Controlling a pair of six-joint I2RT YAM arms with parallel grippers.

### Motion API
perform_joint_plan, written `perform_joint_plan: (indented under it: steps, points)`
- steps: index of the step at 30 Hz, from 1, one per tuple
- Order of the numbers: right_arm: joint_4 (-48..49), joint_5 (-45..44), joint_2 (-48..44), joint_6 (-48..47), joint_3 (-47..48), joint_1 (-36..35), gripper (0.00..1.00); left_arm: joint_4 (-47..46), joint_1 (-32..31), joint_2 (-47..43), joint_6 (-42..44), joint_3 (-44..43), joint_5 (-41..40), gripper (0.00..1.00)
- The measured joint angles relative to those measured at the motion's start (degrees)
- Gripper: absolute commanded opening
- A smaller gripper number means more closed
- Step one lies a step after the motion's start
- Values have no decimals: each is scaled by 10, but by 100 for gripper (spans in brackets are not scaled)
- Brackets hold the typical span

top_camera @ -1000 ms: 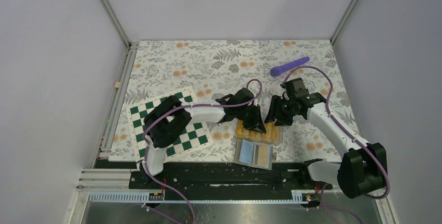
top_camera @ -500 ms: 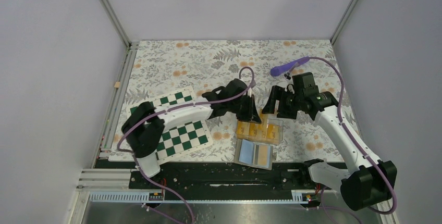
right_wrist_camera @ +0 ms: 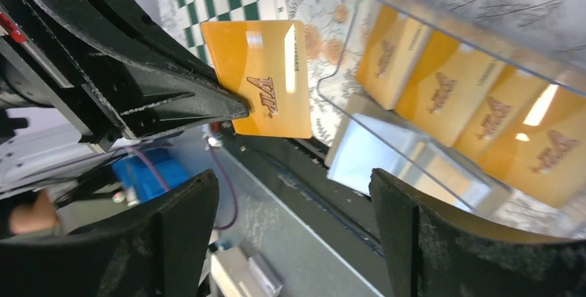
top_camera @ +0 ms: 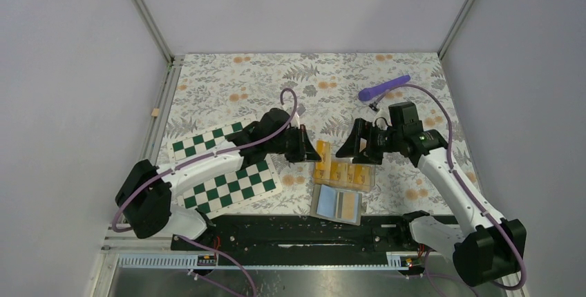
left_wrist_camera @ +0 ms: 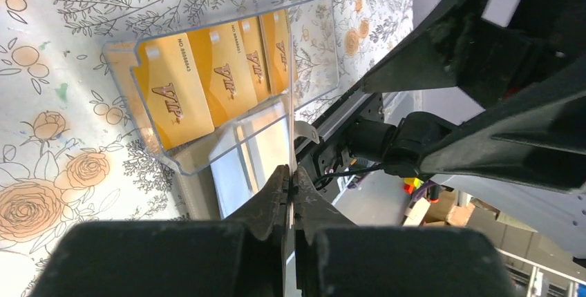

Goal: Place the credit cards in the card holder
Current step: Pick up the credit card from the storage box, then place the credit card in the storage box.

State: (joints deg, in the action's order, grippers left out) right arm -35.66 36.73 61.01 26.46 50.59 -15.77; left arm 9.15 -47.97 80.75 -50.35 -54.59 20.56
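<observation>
Cards (left_wrist_camera: 214, 83) are what this job is about. Nearest the arm bases a blue pad (top_camera: 336, 204) lies flat just beside the near edge of the clear holder (left_wrist_camera: 311, 48). Four of them lean in a stepped row in that holder. A fifth card (right_wrist_camera: 266, 79) hangs just past the holder's far left corner, seemingly off the worktop (top_camera: 228, 83). It is pinched by one edge in the left hand (right_wrist_camera: 238, 110), whose fingers are pressed together on it. The right hand (top_camera: 354, 149) faces it from the other side with its fingers wide apart and nothing between them.

The step looks like seating this fifth card. I would tilt it to match the lean of the row, lead with its lower edge, and slide it down behind a divider. Which slot is free I cannot tell. The grip should loosen only once the card rests on the holder's floor. The holder looks light and may skid on the cloth, so the free hand could steady its right end, or else stay well back.

Each card bears "VIP" in slanted dark letters. A small line begins "NO", followed by digits too fine to be sure of. Farthest off, well apart, lies the purple rod (top_camera: 384, 88).
</observation>
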Motion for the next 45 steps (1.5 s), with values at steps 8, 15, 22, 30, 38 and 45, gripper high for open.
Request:
perform_joint_plan:
  steps: [8, 15, 22, 30, 38, 45]
  points:
    - [82, 97, 43, 57, -45, 1, 63, -82, 6, -43, -52, 50, 25, 0]
    - [134, 143, 65, 93, -54, 1, 44, -112, 6, -45, -67, 51, 37, 0]
    - [159, 165, 69, 113, -64, 1, 17, -113, 7, -45, -68, 51, 37, 0]
    - [158, 165, 69, 116, -65, 2, 15, -79, 11, -45, -59, 44, 31, 0]
    - [154, 162, 69, 113, -65, -9, 37, -59, 8, -45, -49, 34, 31, 0]
    - [137, 144, 69, 102, -49, -33, 49, -28, 6, -42, -34, 27, 29, 0]
